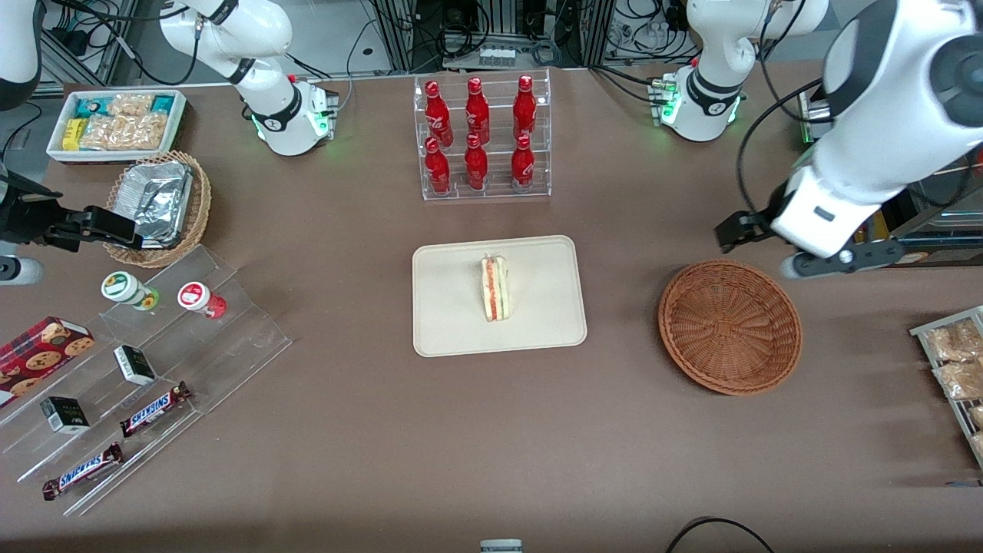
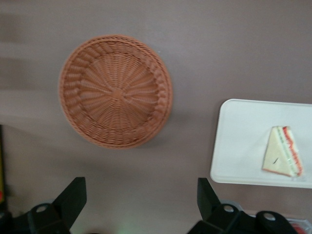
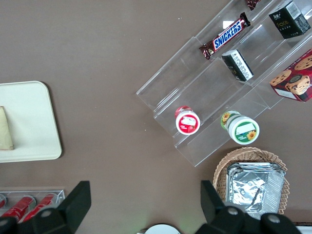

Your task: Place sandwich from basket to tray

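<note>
1. The hand point(image 2: 141, 204) hangs high over the table point(image 1: 322, 430) at the working arm's end, farther from the front camera than the basket point(image 1: 730, 326). Its two fingers point(image 2: 72, 197) stand wide apart with nothing between them.
2. The basket sits nearest the hand; its woven bowl shows empty in both the front and left wrist views.
3. The tray point(image 1: 453, 322) lies at mid-table, well apart from the basket, toward the parked arm's end from it.
4. The sandwich point(image 1: 495, 288) rests on the tray near its centre, lying with the filling layers showing along the cut edge.
5. Judgement: the transfer looks complete; the raised, spread hand suits a release and pull-back clear of both items.
6. A bottle rack point(image 1: 481, 138) stands farther from the front camera than the tray, untouched.
</note>
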